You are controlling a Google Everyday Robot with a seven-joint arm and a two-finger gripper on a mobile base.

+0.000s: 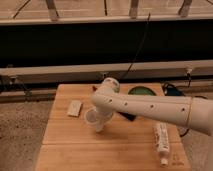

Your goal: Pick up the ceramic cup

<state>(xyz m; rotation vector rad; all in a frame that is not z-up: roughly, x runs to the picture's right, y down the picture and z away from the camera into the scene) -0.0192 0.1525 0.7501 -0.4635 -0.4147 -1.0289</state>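
The ceramic cup (93, 119) is small, pale and handleless. It sits at the left middle of the wooden table (65, 140), slightly tilted with its rim up and to the left. My white arm reaches in from the right. My gripper (101, 116) is at the arm's end, right against the cup's right side and closed on it. The arm's wrist hides most of the gripper.
A white bottle with a printed label (161, 141) lies at the front right. A green round dish (141, 91) sits at the back, behind my arm. A small pale block (74, 108) lies left of the cup. A dark object (172, 90) is at the back right corner.
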